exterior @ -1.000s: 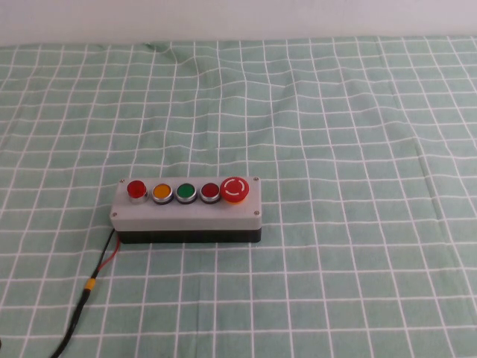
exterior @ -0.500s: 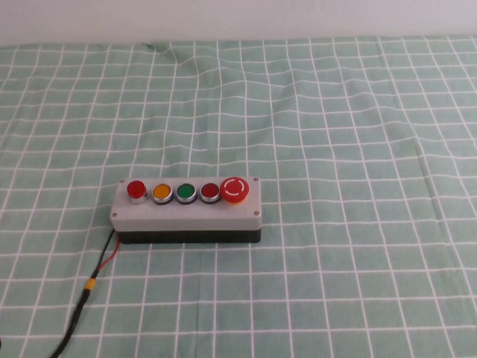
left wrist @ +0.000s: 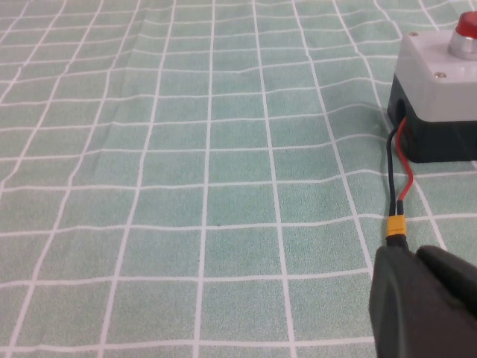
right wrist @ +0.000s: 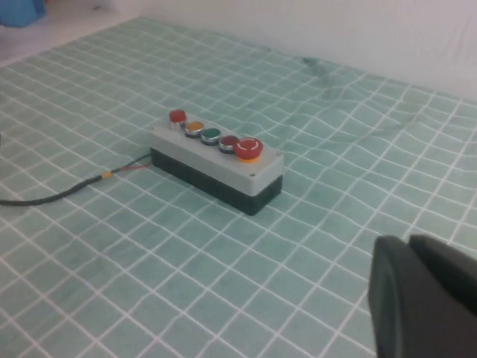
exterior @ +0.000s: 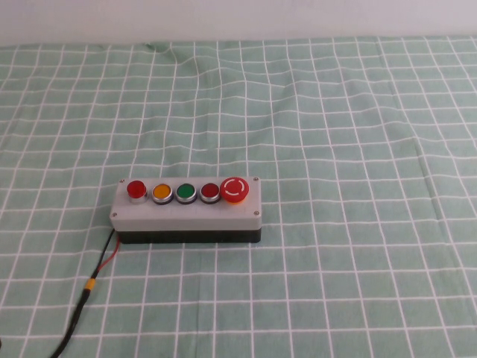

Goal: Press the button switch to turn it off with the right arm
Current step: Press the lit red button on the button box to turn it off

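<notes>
A grey switch box on a black base lies left of centre on the checked cloth. Its top carries a red button, an orange button, a green button, a dark red button and a large red mushroom button. Neither gripper appears in the high view. The right gripper is shut and empty, well back from the switch box. The left gripper is shut, on the near side of the cable's yellow connector, well away from the box.
A black and red cable runs from the box's left end toward the table's near edge. The green checked cloth has wrinkles at the back. A white wall lies beyond it. A blue object sits far off.
</notes>
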`<state>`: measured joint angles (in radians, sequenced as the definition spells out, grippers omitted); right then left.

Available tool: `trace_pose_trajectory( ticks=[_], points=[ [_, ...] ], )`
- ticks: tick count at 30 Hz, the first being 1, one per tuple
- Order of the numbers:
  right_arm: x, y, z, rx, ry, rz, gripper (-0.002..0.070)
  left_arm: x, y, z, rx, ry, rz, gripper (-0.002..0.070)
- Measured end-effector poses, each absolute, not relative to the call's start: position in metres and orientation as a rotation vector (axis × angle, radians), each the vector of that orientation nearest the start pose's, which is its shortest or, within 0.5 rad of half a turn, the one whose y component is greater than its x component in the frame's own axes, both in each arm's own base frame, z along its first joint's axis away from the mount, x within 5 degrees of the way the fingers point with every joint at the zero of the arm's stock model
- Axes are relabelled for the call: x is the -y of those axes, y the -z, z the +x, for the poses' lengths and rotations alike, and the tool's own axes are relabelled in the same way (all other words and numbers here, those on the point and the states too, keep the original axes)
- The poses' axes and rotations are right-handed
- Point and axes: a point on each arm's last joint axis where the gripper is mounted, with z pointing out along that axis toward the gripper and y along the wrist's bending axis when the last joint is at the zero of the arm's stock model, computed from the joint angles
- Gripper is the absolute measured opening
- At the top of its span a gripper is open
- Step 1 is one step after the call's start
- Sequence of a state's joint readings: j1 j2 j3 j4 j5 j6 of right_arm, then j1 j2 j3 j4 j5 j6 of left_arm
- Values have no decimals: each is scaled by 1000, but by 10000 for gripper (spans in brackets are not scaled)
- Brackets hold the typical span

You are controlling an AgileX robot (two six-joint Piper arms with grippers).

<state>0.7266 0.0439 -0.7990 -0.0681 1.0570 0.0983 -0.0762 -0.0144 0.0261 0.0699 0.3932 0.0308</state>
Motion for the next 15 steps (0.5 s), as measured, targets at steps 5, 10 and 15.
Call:
trace_pose_trajectory(
  ticks=[5, 10, 15],
  points=[
    [27, -345, -14, -1731, -423, -544, -16, 2, -170, 52, -1882, -38, 144, -3],
    [8, -315, 7, -1709, -320, -460, -16, 2, -170, 52, -1882, -38, 144, -3],
    [-8, -278, 29, -1616, -277, -251, -16, 2, -170, 52, -1882, -38, 144, -3]
  ],
)
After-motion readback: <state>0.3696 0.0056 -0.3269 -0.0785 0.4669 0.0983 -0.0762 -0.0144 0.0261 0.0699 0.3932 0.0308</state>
